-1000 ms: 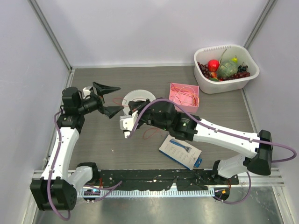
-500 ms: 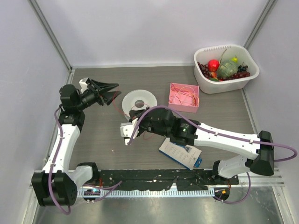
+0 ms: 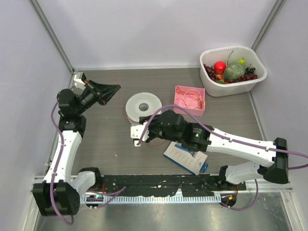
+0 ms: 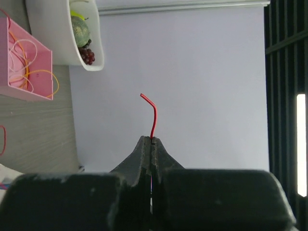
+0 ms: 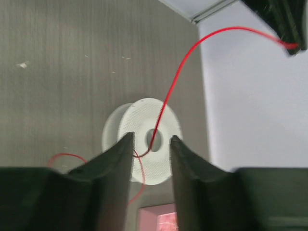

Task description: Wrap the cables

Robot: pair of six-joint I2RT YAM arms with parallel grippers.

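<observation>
Left wrist view: left end effector is pressed together on the red wire. A short bent tail of wire sticks out past the tips. In the top external view I see this end effector raised off the worktop, left of the white spool and slightly farther back, close to the side wall. The spool lies flat on the worktop. The right end effector sits just on the near side of the spool, pointing toward it. In the right wrist view its two fingers stand apart with a clear gap, nothing pinched. The wire arcs down from the left end effector, crosses the spool's centre hole and enters that gap close to one finger. I cannot tell whether it touches. A loose red loop lies on the worktop beside the spool. A pink box holding thin looped wires sits just right of the spool. A white tub of fruit stands farther right and back from the spool. A booklet lies to the spool's near right, partly under the right arm.
</observation>
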